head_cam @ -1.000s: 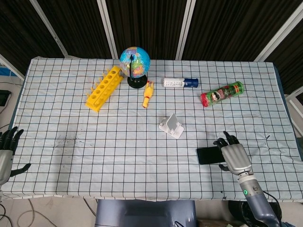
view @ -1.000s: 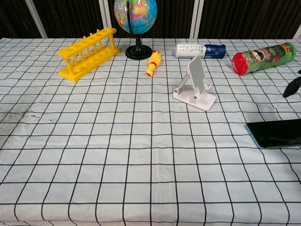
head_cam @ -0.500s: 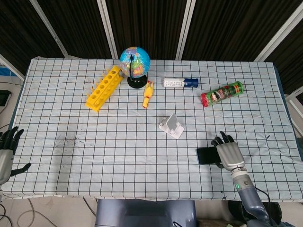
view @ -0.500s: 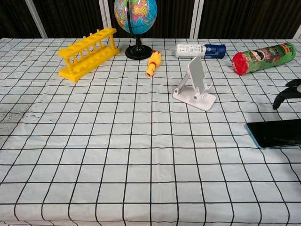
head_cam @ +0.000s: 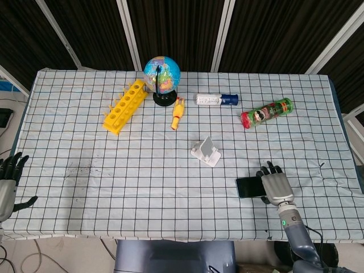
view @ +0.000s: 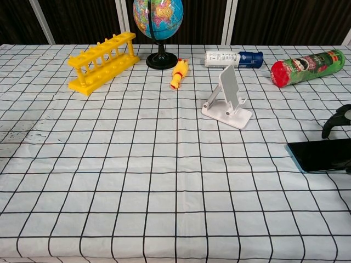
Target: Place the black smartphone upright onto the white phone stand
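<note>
Checkered table [head_cam: 142, 170] holds white phone stand [head_cam: 206, 151], standing empty.

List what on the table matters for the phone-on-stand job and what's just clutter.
Job:
black smartphone, lying flat at the near right
white phone stand, mid-table, nothing on it
right hand, over the phone's right end

Clutter:
globe
yellow rack
yellow rubber chicken
white bottle with blue cap
green chip can
left hand, off the table's left edge
</note>
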### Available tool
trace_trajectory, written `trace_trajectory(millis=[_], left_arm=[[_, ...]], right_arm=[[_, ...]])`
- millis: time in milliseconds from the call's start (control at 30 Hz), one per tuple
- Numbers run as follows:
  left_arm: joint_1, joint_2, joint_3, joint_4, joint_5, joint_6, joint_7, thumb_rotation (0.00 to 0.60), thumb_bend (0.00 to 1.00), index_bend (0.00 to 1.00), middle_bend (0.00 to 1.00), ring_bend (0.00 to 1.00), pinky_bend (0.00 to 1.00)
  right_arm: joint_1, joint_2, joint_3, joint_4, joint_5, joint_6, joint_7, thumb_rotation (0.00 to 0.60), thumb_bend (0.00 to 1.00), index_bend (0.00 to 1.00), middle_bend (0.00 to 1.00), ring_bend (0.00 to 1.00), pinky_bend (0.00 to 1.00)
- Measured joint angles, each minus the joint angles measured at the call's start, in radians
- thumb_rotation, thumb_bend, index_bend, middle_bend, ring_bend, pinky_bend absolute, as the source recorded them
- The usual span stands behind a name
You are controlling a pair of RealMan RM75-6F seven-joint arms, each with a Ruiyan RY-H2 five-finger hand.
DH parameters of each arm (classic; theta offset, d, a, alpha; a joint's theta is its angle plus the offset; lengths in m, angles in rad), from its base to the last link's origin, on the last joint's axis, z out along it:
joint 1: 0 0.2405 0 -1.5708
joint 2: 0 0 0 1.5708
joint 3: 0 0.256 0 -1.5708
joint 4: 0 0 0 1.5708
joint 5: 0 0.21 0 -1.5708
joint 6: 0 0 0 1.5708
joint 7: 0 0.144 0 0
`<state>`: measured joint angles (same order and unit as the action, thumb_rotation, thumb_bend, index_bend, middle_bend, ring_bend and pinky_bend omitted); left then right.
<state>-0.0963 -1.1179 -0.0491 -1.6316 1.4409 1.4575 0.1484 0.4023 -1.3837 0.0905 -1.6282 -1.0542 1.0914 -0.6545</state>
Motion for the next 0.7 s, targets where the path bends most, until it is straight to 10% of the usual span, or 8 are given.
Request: trace_trajectory(millis=[700], left_arm=[[0.000, 0.000, 0.001, -0.002, -0.003, -0.002, 0.003, 0.600, 0.01, 0.00, 0.00, 0.00, 0.00]], right_arm=[[0.025, -0.024, -0.013, 0.045, 0.048, 0.004, 0.000, 0.600, 0.26, 0.32, 0.19, 0.03, 0.16]])
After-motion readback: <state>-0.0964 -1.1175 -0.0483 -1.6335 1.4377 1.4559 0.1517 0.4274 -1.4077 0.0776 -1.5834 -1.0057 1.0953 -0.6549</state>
